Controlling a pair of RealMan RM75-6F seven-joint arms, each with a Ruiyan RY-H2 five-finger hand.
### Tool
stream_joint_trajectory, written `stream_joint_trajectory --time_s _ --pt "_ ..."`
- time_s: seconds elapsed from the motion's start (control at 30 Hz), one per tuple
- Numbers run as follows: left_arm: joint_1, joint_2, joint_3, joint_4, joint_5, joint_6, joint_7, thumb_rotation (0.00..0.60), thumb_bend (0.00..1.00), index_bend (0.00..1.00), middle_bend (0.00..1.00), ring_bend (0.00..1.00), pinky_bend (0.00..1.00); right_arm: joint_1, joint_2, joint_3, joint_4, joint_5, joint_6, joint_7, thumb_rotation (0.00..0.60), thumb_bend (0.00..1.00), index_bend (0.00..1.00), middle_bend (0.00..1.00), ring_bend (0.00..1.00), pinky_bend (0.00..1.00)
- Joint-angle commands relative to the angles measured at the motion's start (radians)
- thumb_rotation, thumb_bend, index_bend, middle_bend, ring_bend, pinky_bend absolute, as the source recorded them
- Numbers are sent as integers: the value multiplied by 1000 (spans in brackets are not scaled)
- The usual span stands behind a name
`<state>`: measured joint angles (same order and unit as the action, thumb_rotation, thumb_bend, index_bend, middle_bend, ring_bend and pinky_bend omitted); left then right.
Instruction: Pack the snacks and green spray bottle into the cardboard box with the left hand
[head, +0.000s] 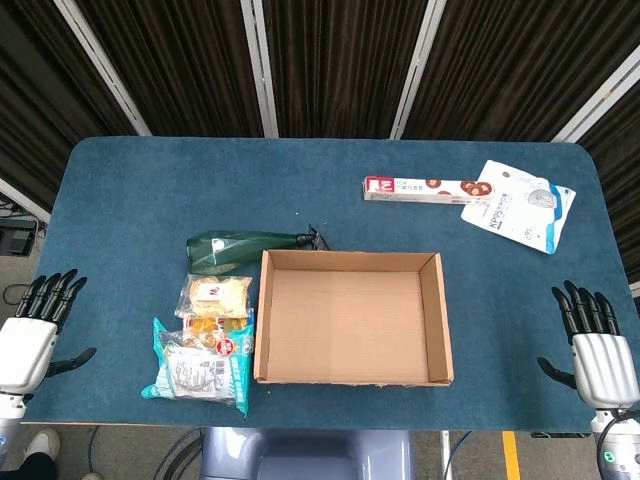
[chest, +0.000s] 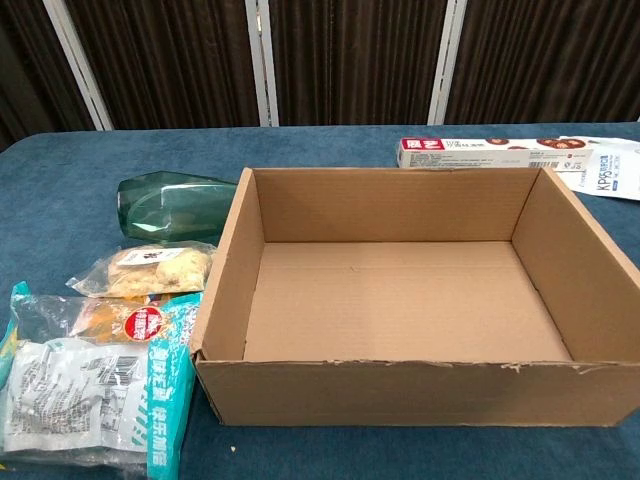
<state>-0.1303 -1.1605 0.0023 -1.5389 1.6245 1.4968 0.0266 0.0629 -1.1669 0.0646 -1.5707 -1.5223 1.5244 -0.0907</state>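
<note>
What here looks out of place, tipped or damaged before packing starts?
The green spray bottle lies on its side against the cardboard box's far left corner, not upright. The box's near rim looks slightly ragged in the chest view. The snack packets overlap in a loose pile left of the box. Nothing is spilled.

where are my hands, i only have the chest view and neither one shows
Observer: Left hand is off the table's left edge, holding nothing.
Operator: and the right
Observer: Right hand sits off the right edge, fingers spread, holding nothing.
Operator: bottle cap, which way does it face
Observer: The green spray bottle lies flat, its dark nozzle toward the cardboard box's far-left corner.
</note>
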Motion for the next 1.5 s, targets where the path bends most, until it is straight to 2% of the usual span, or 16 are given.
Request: stream_joint_trajectory --time_s 0.03,0.2,0.4,0.6,0.87,1.2,1.23,1.3,1.37,1.47,1.5 --pt "-5 12 8 -18 -18 -34 17 600 39 23 0 0 0 2 4 -3 -9 6 -11 -10 600 0 0 0 0 0" --pt "-15 28 31 -43 -22 -85 14 600 2 1 0 0 8 5 8 -3 -15 6 -18 -10 600 0 0 0 0 0" --pt "-64 121 124 -135 32 -244 -68 600 0 0 0 0 52 11 9 -4 -17 8 -31 -9 600 0 0 0 0 0" --pt "-120 115 147 -185 59 -356 -3 600 0 0 0 0 63 20 15 -3 -26 16 -53 -2 600 0 0 0 0 0" --pt "-152 30 114 -185 6 -429 146 598 0 0 0 0 59 25 36 -14 -32 10 -77 36 600 0 0 0 0 0" --pt "-208 -105 74 -118 -74 -535 281 599 0 18 0 0 68 25 66 -17 -37 16 -87 80 600 0 0 0 0 0" --pt "-212 -123 69 -105 -78 -538 294 599 0 38 0 0 83 26 68 -18 -37 17 -90 82 600 0 0 0 0 0" --pt "-216 -158 60 -77 -80 -530 321 599 48 157 37 39 167 27 70 -20 -38 18 -97 82 600 0 0 0 0 0" --pt "-209 -202 47 -40 -65 -487 355 600 185 384 195 190 332 29 73 -24 -42 19 -107 79 600 0 0 0 0 0" --pt "-187 -271 34 30 -9 -382 400 600 369 652 451 420 500 31 79 -29 -44 25 -122 82 600 0 0 0 0 0" --pt "-179 -296 34 59 14 -346 404 600 409 701 499 464 528 34 82 -30 -46 24 -127 84 600 0 0 0 0 0"
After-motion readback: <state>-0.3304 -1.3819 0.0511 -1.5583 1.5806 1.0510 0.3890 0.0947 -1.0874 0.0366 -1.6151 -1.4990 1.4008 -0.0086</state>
